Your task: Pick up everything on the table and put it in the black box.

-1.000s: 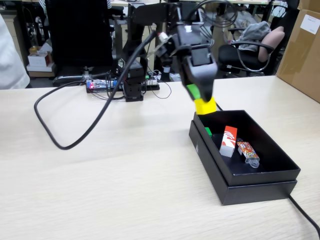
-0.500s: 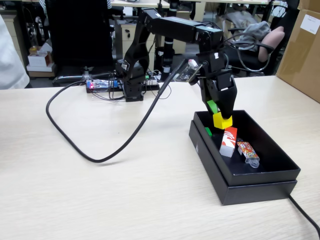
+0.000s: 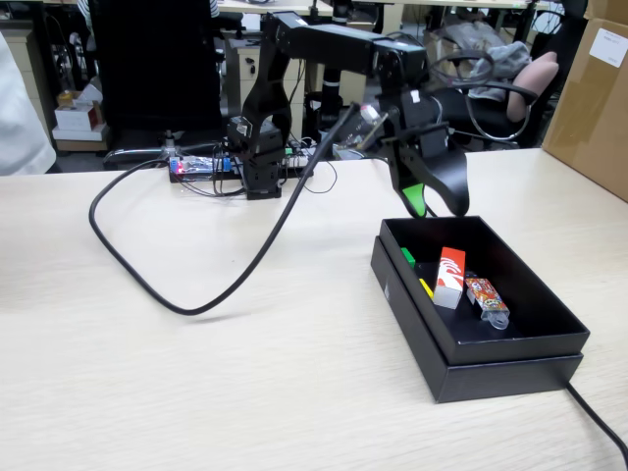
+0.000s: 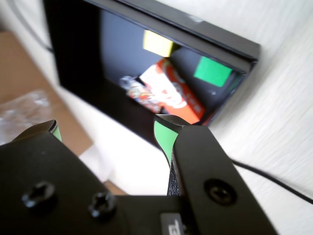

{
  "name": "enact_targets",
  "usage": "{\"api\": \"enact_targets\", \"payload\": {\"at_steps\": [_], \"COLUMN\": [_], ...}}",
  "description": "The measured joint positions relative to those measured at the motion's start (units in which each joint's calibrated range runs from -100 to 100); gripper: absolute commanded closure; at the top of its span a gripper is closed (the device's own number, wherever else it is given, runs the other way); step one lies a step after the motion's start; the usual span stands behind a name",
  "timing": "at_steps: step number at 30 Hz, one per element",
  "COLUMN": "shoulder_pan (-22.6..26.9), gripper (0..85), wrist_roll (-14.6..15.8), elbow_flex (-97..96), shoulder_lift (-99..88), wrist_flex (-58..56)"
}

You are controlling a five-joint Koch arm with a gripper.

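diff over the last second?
The gripper carried the yellow cube over the black box, let it go and rose, jaws now open and empty. The cube now lies inside, by the green cube. The red box and orange packet did not move.

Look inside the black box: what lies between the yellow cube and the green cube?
In the wrist view, only bare black box floor separates the yellow cube from the green cube; the red box lies beside that gap.
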Motion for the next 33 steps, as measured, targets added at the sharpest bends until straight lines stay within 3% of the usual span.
{"api": "enact_targets", "payload": {"at_steps": [6, 18, 25, 33], "shoulder_pan": [-5.27, -16.90, -18.32, -15.43], "gripper": [43.8, 38.8, 38.7, 38.4], "wrist_roll": [-1.07, -11.18, -13.97, -12.65], "elbow_flex": [-6.30, -53.15, -72.42, -85.84], "shoulder_lift": [-16.09, -39.90, -47.75, -49.40], "wrist_flex": [0.00, 19.82, 30.43, 45.07]}}
